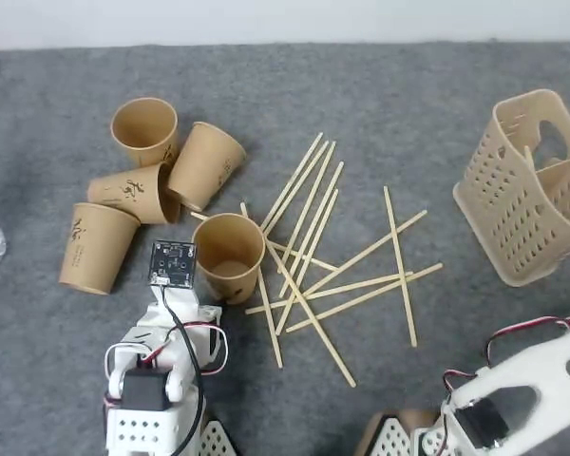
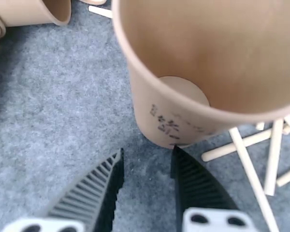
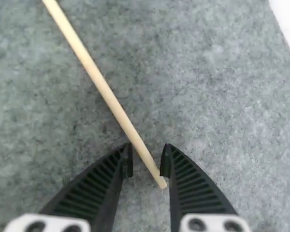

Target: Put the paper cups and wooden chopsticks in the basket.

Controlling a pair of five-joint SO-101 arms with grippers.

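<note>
Left pincer (image 2: 147, 157) sits by the near edge, left of centre. Its black serrated jaws are apart, tips just short of the base of an upright tan paper cup (image 1: 230, 255); nothing gripped. Four more tan paper cups (image 1: 133, 193) cluster toward the far-left part of the grey felt-covered worktop (image 1: 380, 104), most on their sides, touching each other. Judgement: cups are light and thin-walled and crush easily. Take the upright one by the rim, one finger inside and one outside, soft squeeze.

Mid-worktop: loose pile of pale wooden chopsticks (image 1: 309, 242), crossed over each other, some touching the upright cup. Right pincer (image 3: 146, 157) has jaws apart, straddling the end of one wooden chopstick (image 3: 101, 87) lying flat; not clamped. Sticks look stiff, smooth and prone to roll. An end grip would let one swing; nearer the middle is safer. Beige perforated plastic basket (image 1: 513, 223) is at the right edge, upright, well apart from the cups.
</note>
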